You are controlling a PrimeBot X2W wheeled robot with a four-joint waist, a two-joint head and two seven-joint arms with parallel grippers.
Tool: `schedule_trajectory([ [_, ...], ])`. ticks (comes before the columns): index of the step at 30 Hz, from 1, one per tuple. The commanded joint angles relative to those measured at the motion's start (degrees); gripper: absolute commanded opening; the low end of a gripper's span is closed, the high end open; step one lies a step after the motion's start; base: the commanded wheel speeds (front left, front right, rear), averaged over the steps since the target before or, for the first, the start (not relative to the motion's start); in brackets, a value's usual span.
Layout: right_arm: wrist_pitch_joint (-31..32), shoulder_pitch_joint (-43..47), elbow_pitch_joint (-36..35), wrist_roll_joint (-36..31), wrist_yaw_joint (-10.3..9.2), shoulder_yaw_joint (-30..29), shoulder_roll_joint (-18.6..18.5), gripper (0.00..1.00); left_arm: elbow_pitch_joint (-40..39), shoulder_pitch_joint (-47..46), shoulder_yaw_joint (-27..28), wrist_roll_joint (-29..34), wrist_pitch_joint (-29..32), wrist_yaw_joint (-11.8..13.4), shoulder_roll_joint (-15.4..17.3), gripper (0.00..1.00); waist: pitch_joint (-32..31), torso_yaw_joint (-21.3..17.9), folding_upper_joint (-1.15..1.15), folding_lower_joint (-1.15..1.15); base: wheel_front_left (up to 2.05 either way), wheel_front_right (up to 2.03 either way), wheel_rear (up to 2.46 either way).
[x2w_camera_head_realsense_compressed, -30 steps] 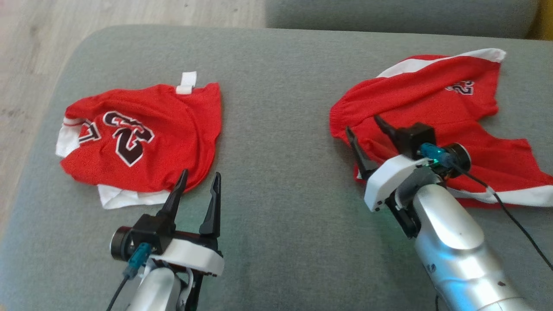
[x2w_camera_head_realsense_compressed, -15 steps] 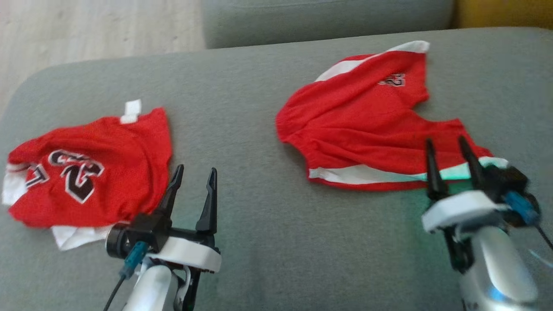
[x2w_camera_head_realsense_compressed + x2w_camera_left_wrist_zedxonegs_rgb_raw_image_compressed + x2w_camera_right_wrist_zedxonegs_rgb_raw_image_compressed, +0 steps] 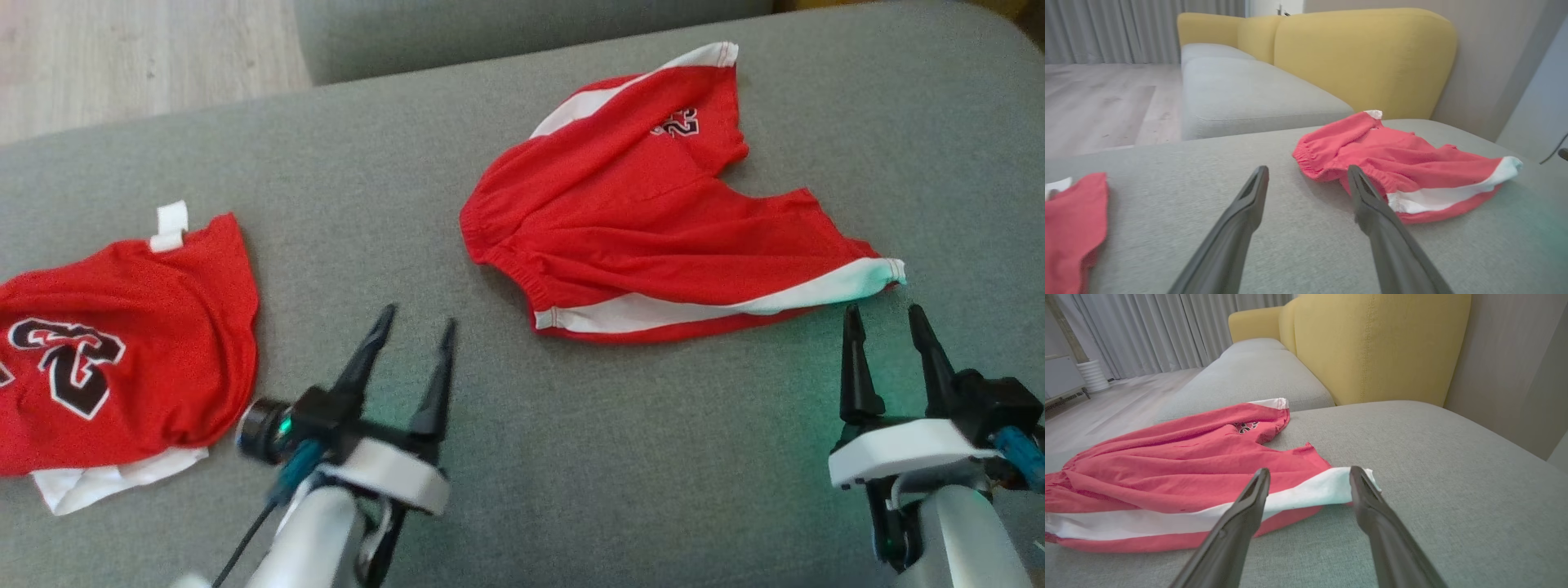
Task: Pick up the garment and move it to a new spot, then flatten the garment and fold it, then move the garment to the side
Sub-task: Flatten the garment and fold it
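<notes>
Red shorts (image 3: 645,220) stretch left-to-right, upper centre of frame; right gripper (image 3: 883,310), jaws apart, sits just below their right corner, nearer than left gripper (image 3: 420,316), jaws also apart.

a folded red jersey (image 3: 180,327) with a dark number lies on the grey seat (image 3: 571,457), white cloth poking out beneath it. beyond stand a yellow backrest (image 3: 1363,57), wooden floor (image 3: 1094,102) and grey curtains (image 3: 1167,330).
</notes>
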Motion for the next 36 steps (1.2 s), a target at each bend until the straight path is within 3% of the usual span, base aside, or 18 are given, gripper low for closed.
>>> schedule_trajectory([
  [1,-0.64,-1.84,-2.12,0.20,-0.04,1.34,-0.26,1.00,-1.11,-4.17,-0.21,0.63,0.51,-0.65,0.40,1.00,1.06,-0.26,0.00,0.00,0.00,0.00,0.00],
  [12,-0.76,-3.07,-1.44,1.79,-0.04,3.30,-0.26,1.00,3.88,-12.08,-13.98,-4.00,8.28,-1.75,2.05,1.00,4.94,-2.95,0.00,0.00,0.00,0.00,0.00],
  [31,-0.79,-4.53,-1.93,4.01,-0.04,4.39,-0.26,1.00,7.91,-18.74,-20.74,-10.37,8.46,-1.77,4.76,1.00,8.02,-6.30,0.00,0.00,0.00,0.00,0.00],
  [32,-0.79,-4.55,-1.94,4.06,-0.04,4.39,-0.26,1.00,8.03,-18.89,-21.01,-10.62,8.40,-1.77,4.78,0.92,8.03,-6.34,0.00,0.00,0.00,0.00,0.00],
  [33,-0.79,-4.57,-1.95,4.09,-0.04,4.36,-0.26,1.00,8.12,-19.03,-21.30,-10.84,8.29,-1.77,4.80,0.32,8.02,-6.34,0.00,0.00,0.00,0.00,0.00],
  [34,-0.79,-4.56,-1.96,4.11,-0.04,4.28,-0.26,1.00,8.13,-19.18,-21.63,-11.00,8.08,-1.77,4.83,0.02,7.99,-6.31,0.00,0.00,0.00,0.00,0.00],
  [36,-0.79,-4.50,-1.93,4.04,-0.04,4.00,-0.26,1.00,8.20,-19.40,-22.15,-11.26,7.63,-1.78,4.93,0.00,7.81,-6.12,0.00,0.00,0.00,0.00,0.00],
])
